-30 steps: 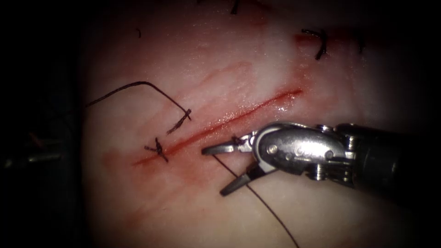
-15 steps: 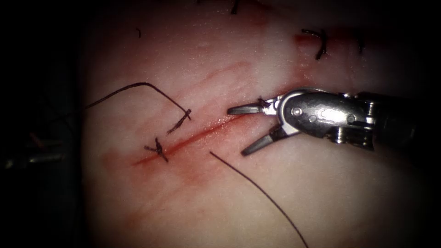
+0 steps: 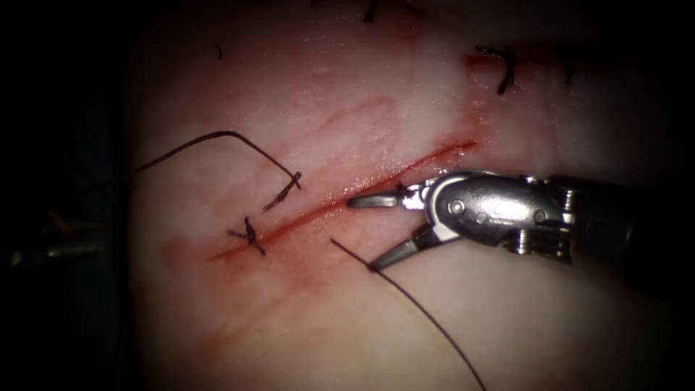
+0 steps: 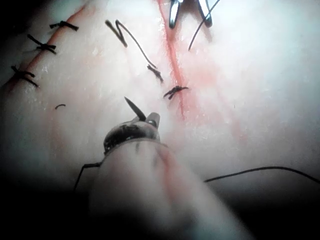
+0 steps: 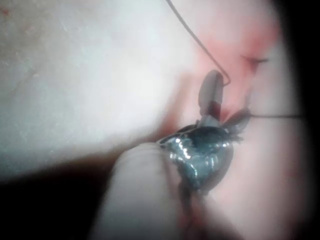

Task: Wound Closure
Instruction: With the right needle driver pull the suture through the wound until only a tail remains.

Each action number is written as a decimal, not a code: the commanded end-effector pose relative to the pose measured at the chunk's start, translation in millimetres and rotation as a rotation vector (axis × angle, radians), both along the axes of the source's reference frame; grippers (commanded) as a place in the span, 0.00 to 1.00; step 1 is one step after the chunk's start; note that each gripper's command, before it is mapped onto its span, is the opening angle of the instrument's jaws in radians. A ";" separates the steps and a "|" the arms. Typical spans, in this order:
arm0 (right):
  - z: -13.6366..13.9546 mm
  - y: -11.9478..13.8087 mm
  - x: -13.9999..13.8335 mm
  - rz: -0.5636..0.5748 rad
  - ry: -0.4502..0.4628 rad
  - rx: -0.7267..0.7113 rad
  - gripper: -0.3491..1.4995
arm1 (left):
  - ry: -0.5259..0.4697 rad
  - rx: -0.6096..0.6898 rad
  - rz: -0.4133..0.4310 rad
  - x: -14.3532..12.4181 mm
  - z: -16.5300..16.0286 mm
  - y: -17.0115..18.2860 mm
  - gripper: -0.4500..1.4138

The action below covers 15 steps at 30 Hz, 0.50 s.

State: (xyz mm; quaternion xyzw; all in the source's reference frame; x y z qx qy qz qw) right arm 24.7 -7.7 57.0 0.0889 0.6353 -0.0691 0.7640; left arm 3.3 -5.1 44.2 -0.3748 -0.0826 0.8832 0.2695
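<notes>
The cut (image 3: 347,197) runs slanting across the tissue (image 3: 304,108), with one knotted stitch (image 3: 250,236) near its lower left end. My right tool (image 3: 362,234) lies just right of the cut with its jaws open and holds nothing. Its upper jaw points at the cut's edge and its lower jaw tip touches a loose thread (image 3: 413,308) near the thread's free end (image 3: 334,242). The right wrist view has the same open right tool (image 5: 227,102) with the thread (image 5: 197,42) bent around one jaw. My left tool (image 4: 144,114) hovers left of the cut, jaws slightly open, empty.
A short frayed tail (image 3: 284,191) sits left of the cut, and a dark thread (image 3: 217,134) arcs from it to the far left. Tied stitches (image 3: 501,66) close another cut at the upper right. Red fluid (image 3: 289,271) stains the tissue around the lower cut.
My right tool rose to the upper right over the cut, then came back down and left. Its lower jaw now rests against the loose thread. Its jaws stayed open.
</notes>
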 end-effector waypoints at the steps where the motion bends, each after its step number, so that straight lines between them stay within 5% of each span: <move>1: 0.7 0.0 1.5 -0.008 0.004 -0.004 0.80 | -0.001 -0.003 0.000 -0.5 0.5 0.4 0.06; 8: 1.2 -0.9 3.2 -0.023 0.021 -0.009 0.72 | -0.001 -0.003 0.000 -0.6 0.4 0.4 0.07; 10: 1.1 -0.9 3.1 -0.027 0.024 -0.009 0.48 | -0.001 -0.003 0.000 -0.6 0.4 0.4 0.07; 11: 1.1 -1.0 2.9 -0.030 0.025 -0.009 0.22 | -0.001 -0.003 0.000 -0.6 0.4 0.4 0.07; 15: 1.2 -0.8 2.5 -0.036 0.032 -0.007 0.11 | -0.001 -0.002 0.000 -0.6 0.4 0.4 0.07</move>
